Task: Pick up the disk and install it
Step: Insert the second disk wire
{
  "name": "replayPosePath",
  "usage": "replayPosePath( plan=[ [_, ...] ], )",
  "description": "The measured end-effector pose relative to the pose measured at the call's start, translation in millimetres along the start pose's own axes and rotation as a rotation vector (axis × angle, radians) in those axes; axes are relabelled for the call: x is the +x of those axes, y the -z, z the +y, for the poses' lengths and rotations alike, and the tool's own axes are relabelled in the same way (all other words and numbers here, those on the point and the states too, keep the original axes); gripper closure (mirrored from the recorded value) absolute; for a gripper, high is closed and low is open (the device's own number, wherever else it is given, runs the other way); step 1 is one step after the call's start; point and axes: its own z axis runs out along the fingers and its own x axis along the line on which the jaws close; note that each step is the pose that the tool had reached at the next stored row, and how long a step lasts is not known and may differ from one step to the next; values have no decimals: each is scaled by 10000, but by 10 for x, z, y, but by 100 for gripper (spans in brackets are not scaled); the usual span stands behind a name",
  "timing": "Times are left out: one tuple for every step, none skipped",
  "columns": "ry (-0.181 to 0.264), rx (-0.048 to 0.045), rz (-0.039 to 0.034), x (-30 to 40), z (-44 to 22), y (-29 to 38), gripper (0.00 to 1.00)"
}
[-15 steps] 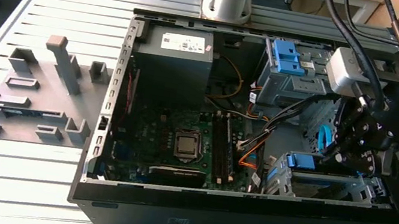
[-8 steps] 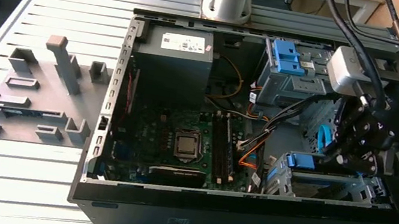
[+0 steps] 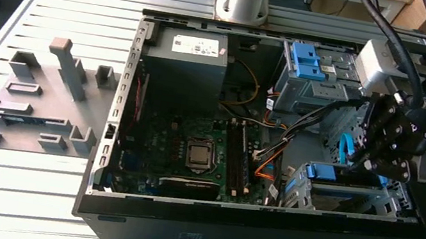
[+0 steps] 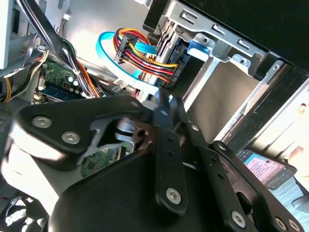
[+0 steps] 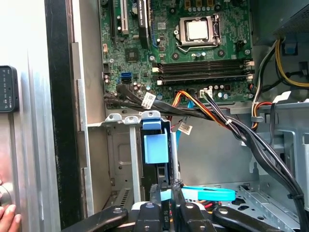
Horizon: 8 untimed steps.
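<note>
The disk [image 3: 339, 194] lies in the drive cage at the front corner of the open computer case, on the exterior view's right. Its blue carrier frame [image 3: 327, 172] faces the gripper. In the first wrist view the disk [image 5: 162, 174] stands edge-on in the cage slot under its blue tab [image 5: 155, 145]. My gripper [image 3: 364, 165] hangs just above the disk's near end, its fingers slightly open with nothing between them. Both wrist views show the gripper [image 5: 165, 191] [image 4: 159, 101] close to the cage. Coloured power cables [image 4: 145, 58] reach a connector beside the blue tab [image 4: 200, 46].
A dark grey power supply box [image 3: 187, 57] and the motherboard [image 3: 190, 148] fill the case. A second blue bracket [image 3: 305, 60] sits in the far cage. Black cable bundles [image 5: 231, 121] and a light blue cable [image 5: 205, 193] cross near the gripper. A person's fingertips [image 5: 7, 215] show outside the case.
</note>
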Motion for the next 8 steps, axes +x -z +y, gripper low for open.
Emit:
replayPosePath(
  plan=[
    [0, 0, 1, 0, 0, 1, 78],
    [-1, 0, 2, 0, 0, 2, 84],
    [0, 0, 3, 0, 0, 2, 84],
    [0, 0, 3, 0, 0, 3, 89],
    [-1, 0, 2, 0, 0, 3, 89],
    [-1, 1, 3, 0, 0, 3, 89],
    [-1, 0, 3, 0, 0, 3, 89],
    [0, 0, 3, 0, 0, 4, 89]
  ],
)
